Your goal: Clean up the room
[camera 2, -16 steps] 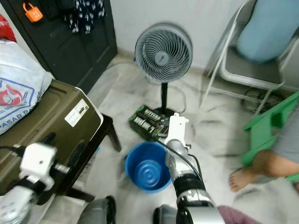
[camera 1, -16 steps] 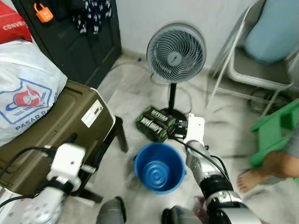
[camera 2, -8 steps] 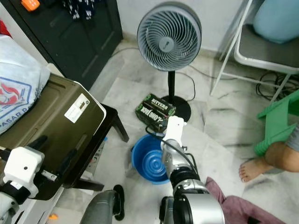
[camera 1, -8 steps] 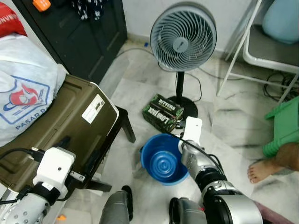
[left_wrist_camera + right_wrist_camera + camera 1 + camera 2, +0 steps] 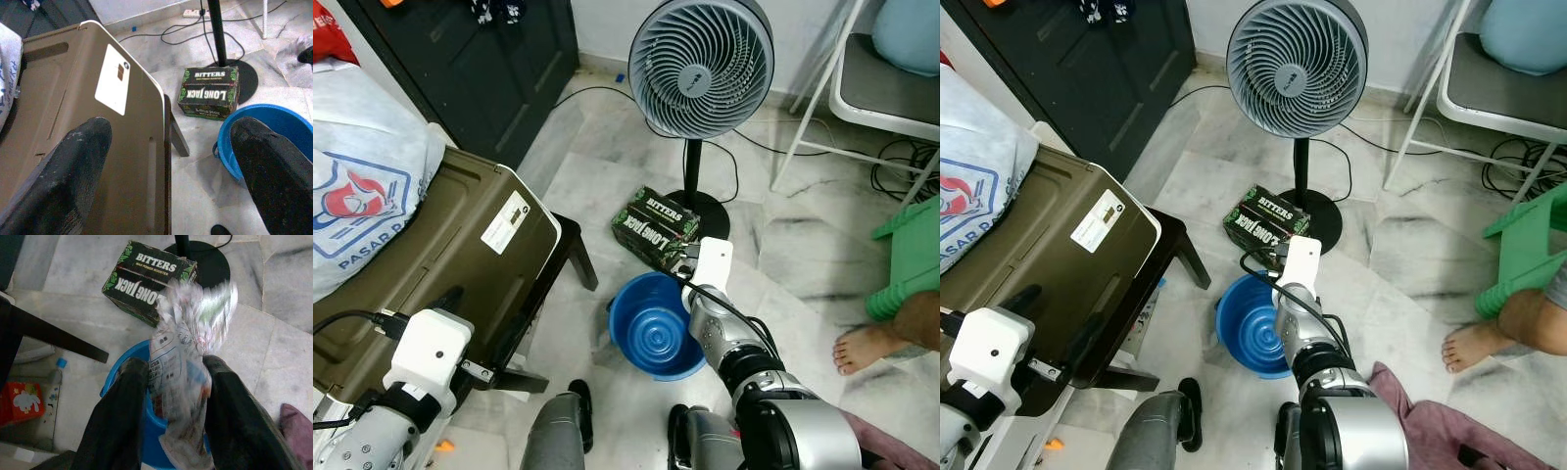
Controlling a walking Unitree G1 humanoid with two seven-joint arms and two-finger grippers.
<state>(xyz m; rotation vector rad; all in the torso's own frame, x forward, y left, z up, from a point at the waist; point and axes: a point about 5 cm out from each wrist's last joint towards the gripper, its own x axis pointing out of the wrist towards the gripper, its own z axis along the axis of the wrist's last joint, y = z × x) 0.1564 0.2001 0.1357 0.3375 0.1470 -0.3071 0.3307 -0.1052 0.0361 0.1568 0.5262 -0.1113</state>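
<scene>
A blue bucket [image 5: 651,328] stands on the marble floor right in front of me, its rim [image 5: 128,363] below my right hand. My right gripper [image 5: 176,367] hangs over the bucket's far edge, partly open around a crumpled printed wrapper [image 5: 188,333] that sticks out past the fingers and looks blurred. The right wrist [image 5: 710,264] is white. My left gripper [image 5: 171,132] is open with nothing between its fingers, held above the olive-brown case [image 5: 73,98] at my left.
A standing fan [image 5: 702,64] and a dark "Long Jack Bitters" box [image 5: 656,227] sit just beyond the bucket. The brown case [image 5: 440,264] rests on a black stool with a white bag [image 5: 362,196] beside it. A person's foot [image 5: 871,343], a green stool [image 5: 911,255] and a folding chair [image 5: 891,88] are at right.
The whole view has shifted, so the camera has moved. My right wrist stays at the bucket's far rim and my left arm stays over the brown case.
</scene>
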